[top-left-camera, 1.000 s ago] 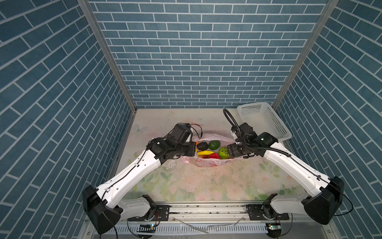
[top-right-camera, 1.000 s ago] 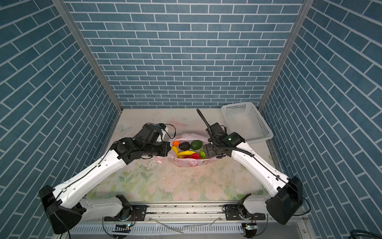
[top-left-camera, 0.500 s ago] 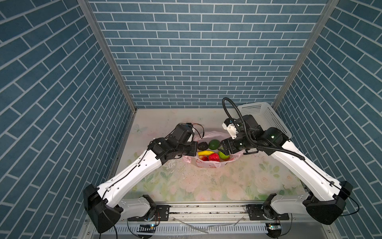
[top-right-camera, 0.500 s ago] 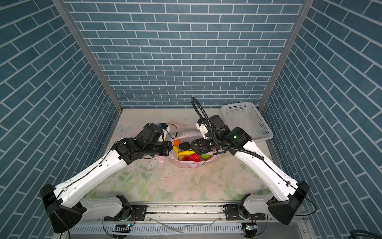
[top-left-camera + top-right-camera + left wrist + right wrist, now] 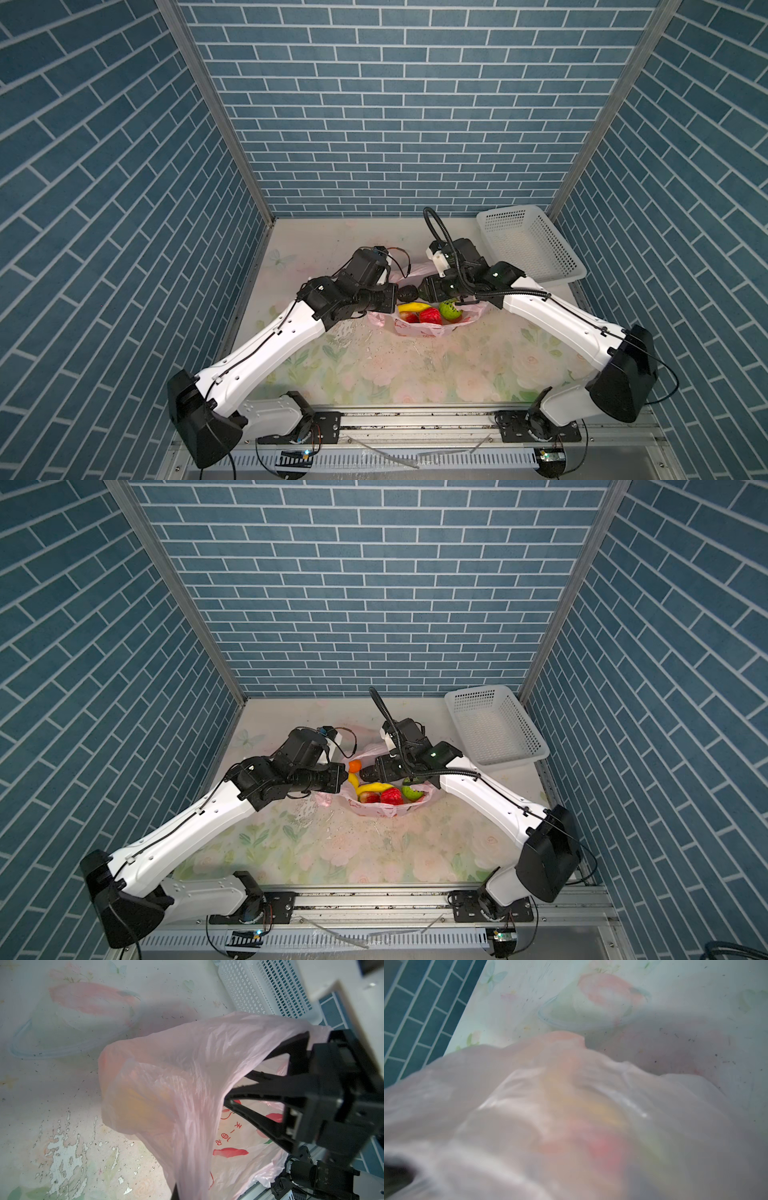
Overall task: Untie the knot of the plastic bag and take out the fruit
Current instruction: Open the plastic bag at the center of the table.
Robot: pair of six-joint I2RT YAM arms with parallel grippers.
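Bench [image 5: 374, 374]: floral; plastic bag [image 5: 419, 330] central, mouth agape.
Left pincer [image 5: 396, 299]: clamped on bag rim, 9 o'clock.
Right pincer [image 5: 420, 291]: spread inside mouth, apparently empty.
Fruit [image 5: 430, 316]: likely light, rigid, slick; pinch singly.

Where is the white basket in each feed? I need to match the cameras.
In a top view: white basket at the table's far right corner.
In a top view: white basket, same corner.
Left wrist: white basket beyond the pink plastic bag.
Right wrist: not in it.
Shared landmark: the pink plastic bag, in all four.
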